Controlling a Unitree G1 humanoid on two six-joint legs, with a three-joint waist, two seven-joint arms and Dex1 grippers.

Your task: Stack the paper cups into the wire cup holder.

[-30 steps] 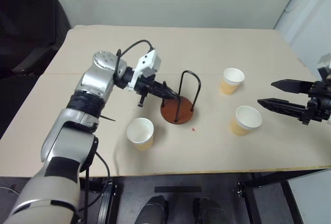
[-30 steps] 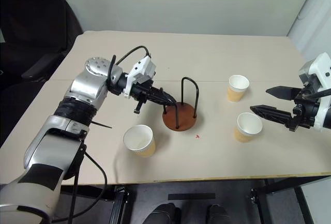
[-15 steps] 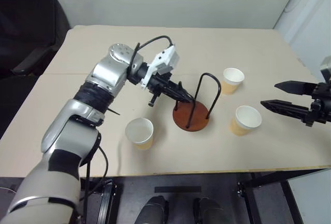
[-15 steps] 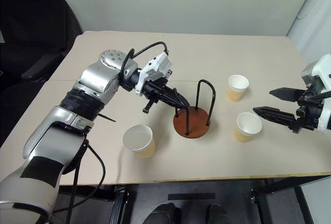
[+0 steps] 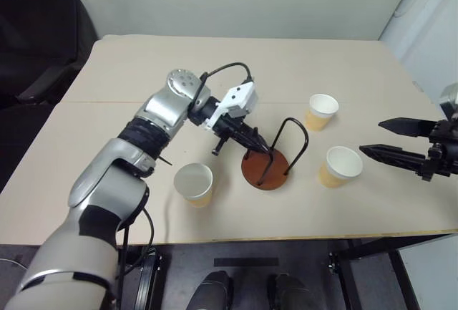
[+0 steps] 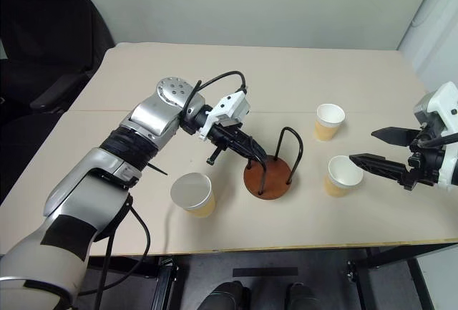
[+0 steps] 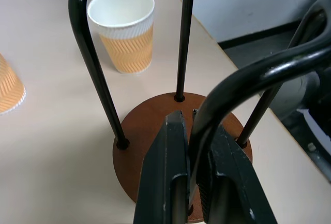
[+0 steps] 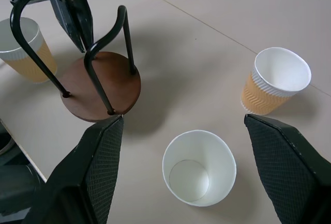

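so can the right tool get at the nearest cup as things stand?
Probably yes. The right tool is open, and the cup stands upright just ahead of its fingertips with bare table around it; the wire cup holder sits clear beyond.

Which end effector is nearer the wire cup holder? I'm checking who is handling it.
Left. The left end effector is shut on one black loop of the wire cup holder. The right end effector hangs open past two paper cups, apart from it.
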